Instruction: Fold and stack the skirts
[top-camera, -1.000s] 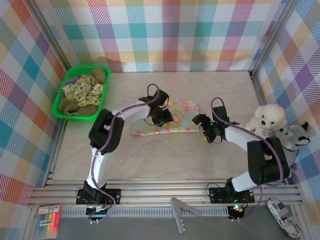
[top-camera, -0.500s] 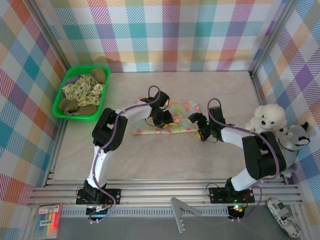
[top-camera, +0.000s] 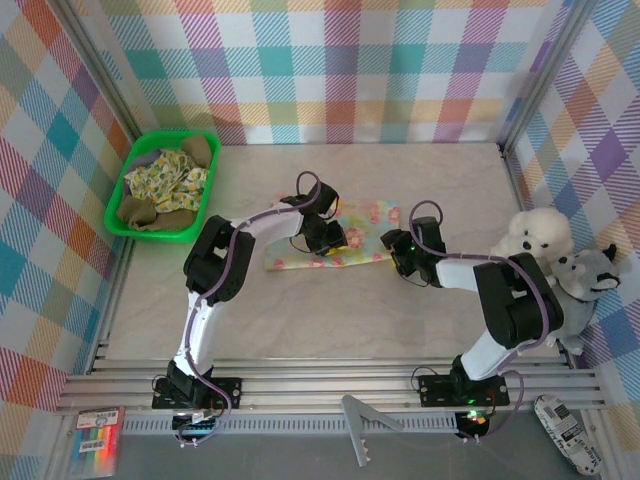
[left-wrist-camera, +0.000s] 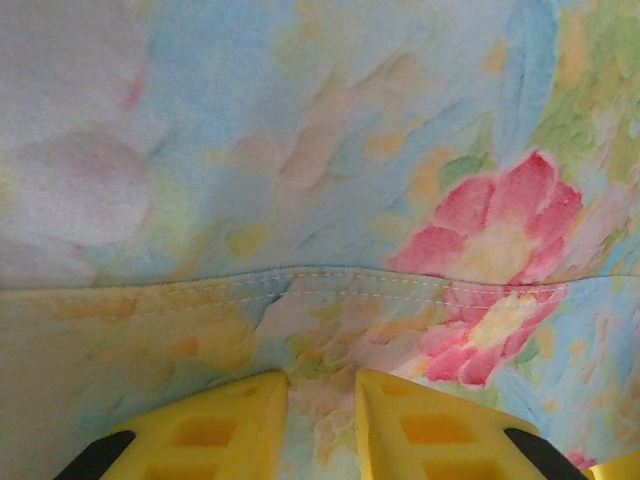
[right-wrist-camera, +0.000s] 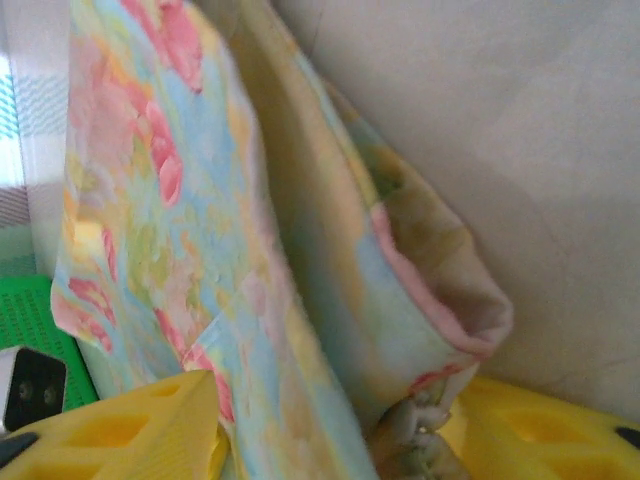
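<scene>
on the table (top-camera: 300, 310), left jaws sit part open on the floral skirt (top-camera: 368, 214) while right jaws straddle its edge, wide.

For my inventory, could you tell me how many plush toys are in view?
2: a white plush bear at the table's right edge, a grey plush toy just beside it.
</scene>
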